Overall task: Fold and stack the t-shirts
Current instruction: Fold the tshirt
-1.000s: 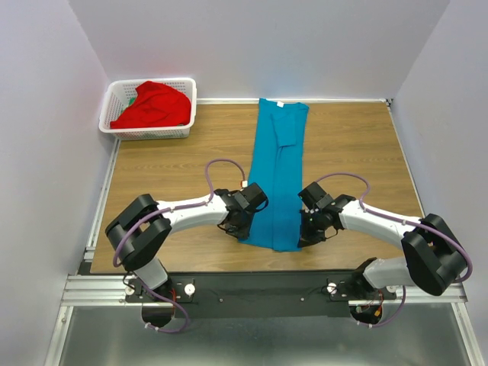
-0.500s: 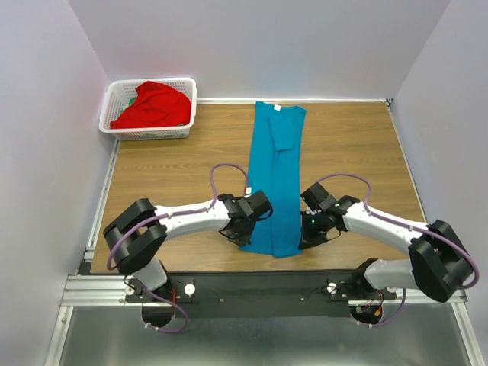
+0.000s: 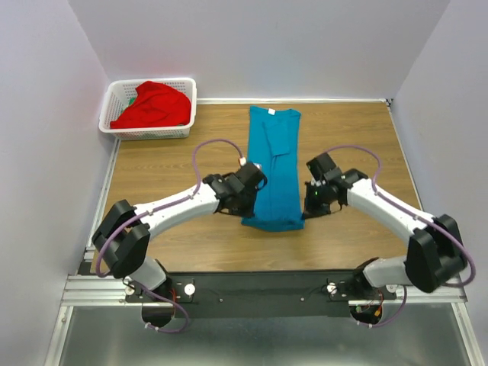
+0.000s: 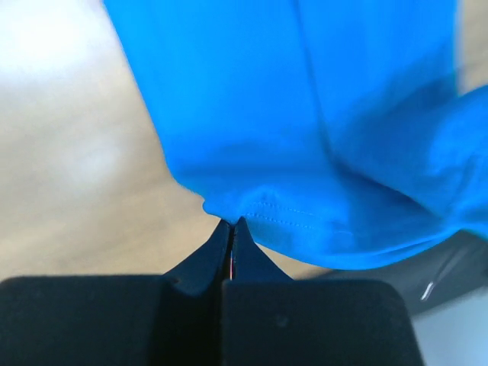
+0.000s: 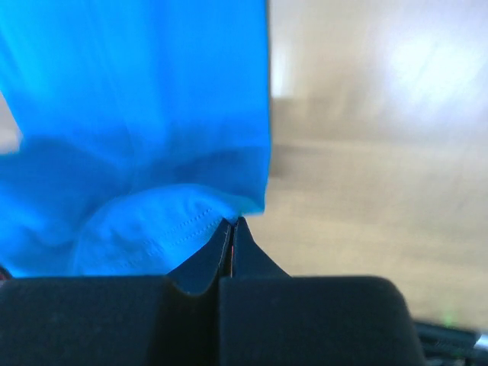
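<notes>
At table (image 3: 168,160) centre | left claw (image 4: 231,223), right claw (image 5: 232,222) reach inward | each clenched on teal t-shirt (image 3: 274,164) hem

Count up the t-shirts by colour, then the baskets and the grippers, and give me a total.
teal t-shirt: 1, on the table
red t-shirt: 1, in the basket
white basket: 1
grippers: 2, left gripper and right gripper, each shut on the teal t-shirt's near hem
Total: 5
A green scrap in the basket is too hidden to count.
</notes>
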Controlling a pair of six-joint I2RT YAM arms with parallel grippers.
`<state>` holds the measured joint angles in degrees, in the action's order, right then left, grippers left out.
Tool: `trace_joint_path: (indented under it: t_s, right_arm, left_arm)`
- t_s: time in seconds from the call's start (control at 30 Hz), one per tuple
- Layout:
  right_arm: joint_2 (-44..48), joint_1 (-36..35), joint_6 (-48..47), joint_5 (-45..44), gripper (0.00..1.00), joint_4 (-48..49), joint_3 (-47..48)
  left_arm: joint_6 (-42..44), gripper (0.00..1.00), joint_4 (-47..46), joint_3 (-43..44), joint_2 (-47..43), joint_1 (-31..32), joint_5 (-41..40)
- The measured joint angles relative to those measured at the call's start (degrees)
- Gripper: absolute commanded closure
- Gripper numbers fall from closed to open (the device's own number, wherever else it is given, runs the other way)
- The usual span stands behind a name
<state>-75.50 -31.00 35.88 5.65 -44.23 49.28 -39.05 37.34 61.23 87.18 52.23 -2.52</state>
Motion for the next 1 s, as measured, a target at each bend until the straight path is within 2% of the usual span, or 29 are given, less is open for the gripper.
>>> trace_joint_path:
  t_s: [0.17,0.4,0.63,1.0]
  right_arm:
    - [-11.2,7.4,-5.7,-2.6,0.99,1.1,14.0]
    - [-24.3,10.6,-11.7,-4.7,0.99,2.5,29.8]
    - [-31.6,12.5,-14.6,-5.4,0.99,2.8,38.3]
    - [-39.5,14.7,-15.0,-5.9,0.99,3.0,43.3]
  left_arm:
    - [4.2,1.0,-4.3,8.3,4.7,-8.2,-2.1]
    - [10.4,1.0,-8.5,19.8,15.3,-14.1,-3.4]
    - [13.3,1.0,-11.3,24.7,21.5,-18.2,-3.4]
    - [15.3,1.0,-15.2,31.6,30.8,-21.0,-1.5]
